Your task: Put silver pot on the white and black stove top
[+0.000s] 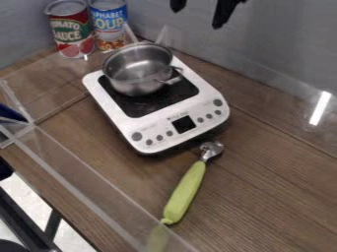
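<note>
pot (138, 68) sits upright on stove (158, 102), toward its back left, within the black glass | my tool (200, 8) hangs above, jaws apart, clear of pot | placing looks done; I judge only backing off the desk (277, 187) remains

Gripper (200, 8) — mostly cut off by top edge (fingers dark, blurred)

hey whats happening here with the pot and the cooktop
A robot arm is putting a silver pot on the white and black stove top. The pot sits upright on the black glass, toward the back. The tool hangs above it at the top edge, apart from the pot. Two tin cans stand behind; a yellow-handled scoop lies in front.
</note>
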You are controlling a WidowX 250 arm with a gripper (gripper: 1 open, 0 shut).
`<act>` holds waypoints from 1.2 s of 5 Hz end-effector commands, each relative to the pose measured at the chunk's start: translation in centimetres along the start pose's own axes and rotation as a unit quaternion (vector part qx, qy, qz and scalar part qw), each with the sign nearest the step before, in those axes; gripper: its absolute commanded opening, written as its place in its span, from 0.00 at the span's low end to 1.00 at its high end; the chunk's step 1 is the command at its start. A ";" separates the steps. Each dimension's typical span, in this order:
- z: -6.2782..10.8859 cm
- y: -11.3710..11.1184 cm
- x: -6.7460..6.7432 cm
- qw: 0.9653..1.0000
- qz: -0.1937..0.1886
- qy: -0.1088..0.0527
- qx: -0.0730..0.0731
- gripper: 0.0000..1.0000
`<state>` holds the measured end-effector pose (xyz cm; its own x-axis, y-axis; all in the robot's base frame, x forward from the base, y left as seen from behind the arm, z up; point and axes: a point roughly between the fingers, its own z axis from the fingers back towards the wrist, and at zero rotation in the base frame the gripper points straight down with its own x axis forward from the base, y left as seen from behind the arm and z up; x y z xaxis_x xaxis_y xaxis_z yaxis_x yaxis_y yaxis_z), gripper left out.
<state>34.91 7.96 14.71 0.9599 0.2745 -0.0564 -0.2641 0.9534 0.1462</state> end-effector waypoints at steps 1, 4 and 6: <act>0.2 -0.4 0.3 0.999 -0.017 -0.027 0.011 1.00; -4.2 -0.9 2.6 0.995 -0.096 -0.021 0.018 1.00; -4.2 -1.8 2.1 0.982 -0.186 -0.014 0.032 1.00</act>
<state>36.85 7.57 7.95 0.9868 -0.0769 -0.1427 0.0990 0.9829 0.1552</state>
